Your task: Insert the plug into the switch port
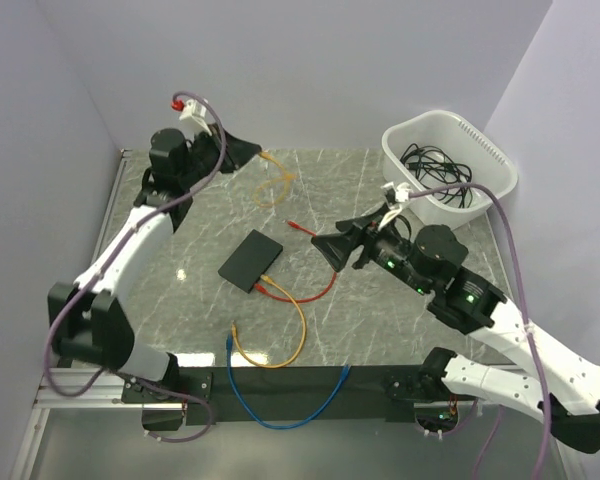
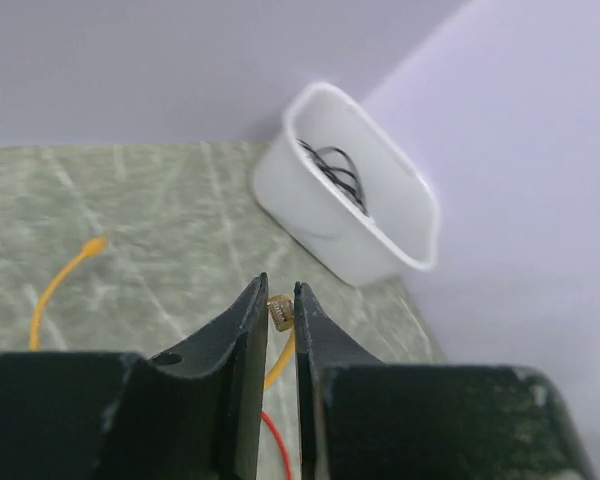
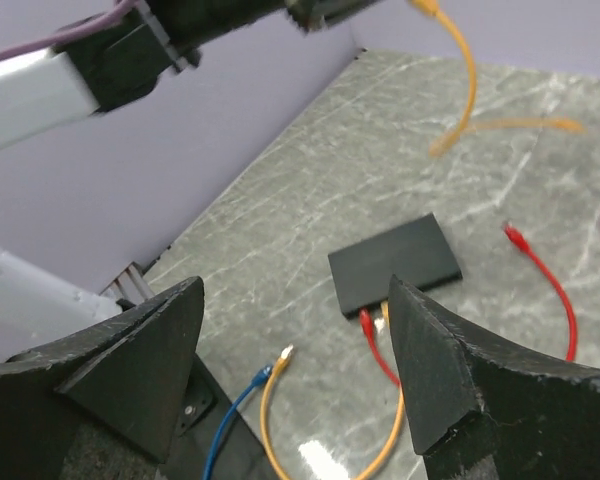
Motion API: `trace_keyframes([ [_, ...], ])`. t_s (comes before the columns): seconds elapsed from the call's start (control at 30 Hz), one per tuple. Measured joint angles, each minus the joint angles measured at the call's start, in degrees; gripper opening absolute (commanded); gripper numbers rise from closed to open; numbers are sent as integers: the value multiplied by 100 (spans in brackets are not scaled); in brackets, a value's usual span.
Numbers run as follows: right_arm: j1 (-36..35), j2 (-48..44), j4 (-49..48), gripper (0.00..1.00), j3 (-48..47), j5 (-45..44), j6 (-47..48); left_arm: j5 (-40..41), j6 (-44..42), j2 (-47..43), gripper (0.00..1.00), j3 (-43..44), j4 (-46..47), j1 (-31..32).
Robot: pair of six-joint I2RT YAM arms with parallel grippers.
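The switch [image 1: 250, 260] is a flat black box lying mid-table; it also shows in the right wrist view [image 3: 395, 262]. A red plug [image 3: 366, 320] and an orange plug [image 3: 385, 316] sit in ports on its near edge. My left gripper [image 1: 256, 151] is raised at the back left, shut on the plug [image 2: 279, 311] of a yellow cable [image 1: 274, 186] that hangs in the air. My right gripper [image 1: 330, 246] is open and empty, hovering right of the switch, jaws wide apart [image 3: 295, 290].
A white tub [image 1: 450, 165] holding black cables stands at the back right. The red cable's free end [image 1: 294, 225] lies behind the switch. The orange cable's free plug [image 1: 233, 329] and a blue cable [image 1: 280, 405] lie near the front edge.
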State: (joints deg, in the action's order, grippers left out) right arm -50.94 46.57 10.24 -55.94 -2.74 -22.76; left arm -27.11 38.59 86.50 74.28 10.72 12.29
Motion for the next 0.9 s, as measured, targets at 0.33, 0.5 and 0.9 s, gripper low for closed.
trace_keyframes([
  [0.33, 542, 542, -802, 75, 7, 1266, 516, -479, 109, -1558, 1, -1589, 83, 640],
  [0.5, 570, 841, -1073, 74, 7, 1563, 592, -498, 184, -1886, 0, -1921, 149, 964],
  [0.9, 669, 1687, -1486, 61, 0, 1895, 592, -229, 295, -2350, 1, -2367, 188, 1408],
])
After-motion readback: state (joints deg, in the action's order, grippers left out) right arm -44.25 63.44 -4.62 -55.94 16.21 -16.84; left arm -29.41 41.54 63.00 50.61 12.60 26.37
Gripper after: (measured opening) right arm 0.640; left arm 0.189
